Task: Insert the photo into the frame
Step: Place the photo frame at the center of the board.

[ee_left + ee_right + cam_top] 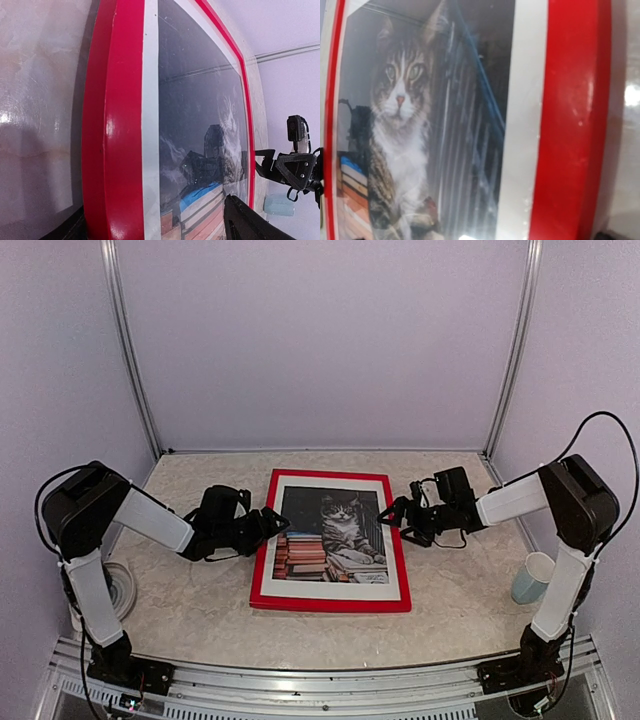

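Left tool (275,524), right tool (387,514) (jaws wide)

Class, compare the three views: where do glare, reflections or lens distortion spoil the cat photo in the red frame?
Left wrist view: a dark reflection covers the rectangular colour cat photo, and the glossy red picture frame bows from lens distortion. Right wrist view: pale streaky glare veils the photo. Top external view: even light, photo clear.

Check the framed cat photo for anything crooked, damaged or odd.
Nothing stands out. The photo sits square behind the white mat, the frame lies flat on the table, and no damage shows.
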Tool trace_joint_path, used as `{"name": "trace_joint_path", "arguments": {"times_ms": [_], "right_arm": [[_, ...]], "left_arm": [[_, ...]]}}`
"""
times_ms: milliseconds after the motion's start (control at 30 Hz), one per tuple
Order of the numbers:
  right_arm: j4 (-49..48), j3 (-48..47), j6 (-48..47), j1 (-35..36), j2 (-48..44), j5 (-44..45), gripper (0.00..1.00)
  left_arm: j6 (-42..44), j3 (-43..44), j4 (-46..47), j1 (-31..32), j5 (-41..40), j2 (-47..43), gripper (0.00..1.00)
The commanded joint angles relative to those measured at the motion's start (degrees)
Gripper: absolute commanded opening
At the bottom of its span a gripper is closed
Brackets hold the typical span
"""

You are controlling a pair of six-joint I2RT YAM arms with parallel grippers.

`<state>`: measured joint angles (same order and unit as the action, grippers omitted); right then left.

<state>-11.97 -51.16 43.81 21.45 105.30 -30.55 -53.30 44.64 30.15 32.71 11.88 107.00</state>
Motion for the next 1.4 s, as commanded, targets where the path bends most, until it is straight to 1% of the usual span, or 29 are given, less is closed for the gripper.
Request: {"name": "trace_joint_path", "arguments": {"times_ms": [0, 167, 300, 400, 600, 733, 767, 900, 1100, 1200, 1367], "right_arm": [[5.7, -1.0, -2.4, -1.3, -1.8, 3.8, 0.99], [7.1, -1.5, -3.3, -2.9, -2.5, 4.3, 0.99], [7.4, -1.0, -3.6, -3.8, -3.0, 4.1, 0.99], [7.7, -0.7, -3.9, -4.1, -3.5, 4.1, 0.99], [8.8, -0.5, -4.4, -4.2, -5.3, 4.7, 0.99], [11.0, -0.4, -5.7, -4.2, -7.9, 7.0, 0.99], [11.5, -0.4, -6.1, -4.2, -8.7, 7.8, 0.99], [15.3, -0.4, -8.9, -4.2, -12.7, 11.8, 0.99], [20.0, 1.4, -16.4, -4.2, -21.3, 19.9, 0.99], [19.7, 4.5, -21.9, -4.2, -27.0, 24.5, 0.99], [15.7, 13.2, -29.3, -4.1, -39.9, 30.0, 0.99]], "left_arm": [[2.5, 2.1, -0.2, 0.4, -1.0, -1.7, 0.83], [2.8, 2.0, -2.3, 0.3, -1.6, -2.4, 0.86], [3.1, 1.9, -4.2, 0.2, -2.7, -2.7, 0.91], [3.3, 1.9, -5.7, 0.2, -3.7, -3.1, 0.98], [4.7, 2.4, -10.4, 0.3, -7.5, -4.5, 0.99], [6.7, 2.7, -14.2, 0.7, -11.6, -6.7, 0.99], [7.3, 2.7, -15.0, 0.9, -13.7, -7.5, 0.99], [10.1, 1.8, -17.0, 1.6, -18.0, -11.3, 0.99], [17.6, -0.7, -20.0, 2.6, -24.0, -21.5, 0.99], [21.4, -2.1, -23.2, 3.0, -27.7, -27.0, 0.99], [24.9, -6.3, -27.4, 3.4, -33.6, -38.1, 0.99]]}}
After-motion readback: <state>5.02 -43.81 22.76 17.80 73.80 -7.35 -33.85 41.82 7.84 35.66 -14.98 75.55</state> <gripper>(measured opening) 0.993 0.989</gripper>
